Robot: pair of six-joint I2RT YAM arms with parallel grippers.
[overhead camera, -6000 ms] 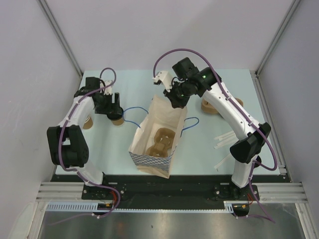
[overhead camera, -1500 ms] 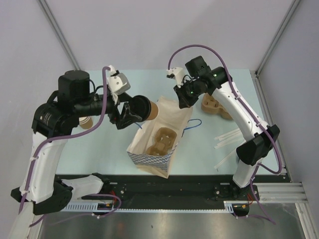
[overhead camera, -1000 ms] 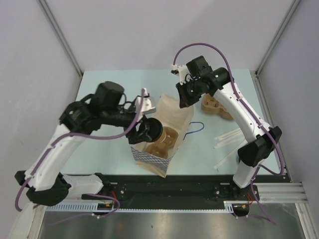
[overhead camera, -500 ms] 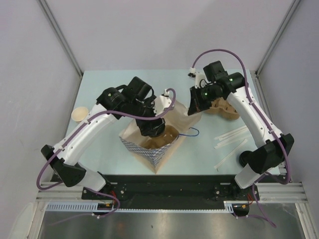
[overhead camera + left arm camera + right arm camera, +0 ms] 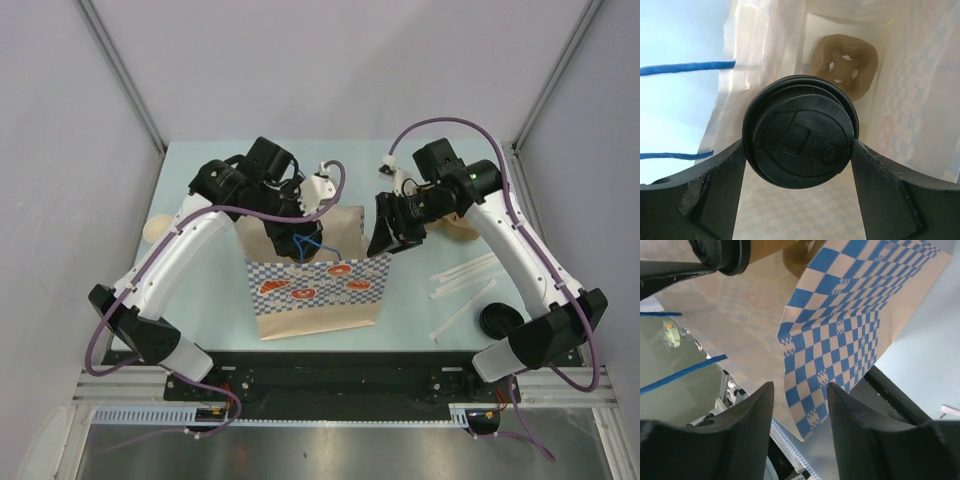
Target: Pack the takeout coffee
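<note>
- The worktop (image 5: 205, 300) shows bare surface between the paper bag and its left edge, and along its far edge.
- The paper bag (image 5: 315, 290) stands upright near the near edge, about midway between left and right, mouth open upward.
- The left hand (image 5: 799, 150) reaches down through the mouth and grips the takeout coffee (image 5: 790, 135) by its sides. The bag walls are close on both sides of its fingers.
- The right hand (image 5: 800, 390) is at the bag's upper right corner. Its fingers stand apart with the checkered side fold in the gap, unpinched.
- A cup carrier (image 5: 845, 65) lies on the bag's bottom, below the cup and apart from it.
- The takeout coffee hangs inside the bag, black lid toward the wrist camera.
- Straws (image 5: 462, 272) lie toward the right edge.
- A loose black lid (image 5: 497, 320) sits near the near right corner.
</note>
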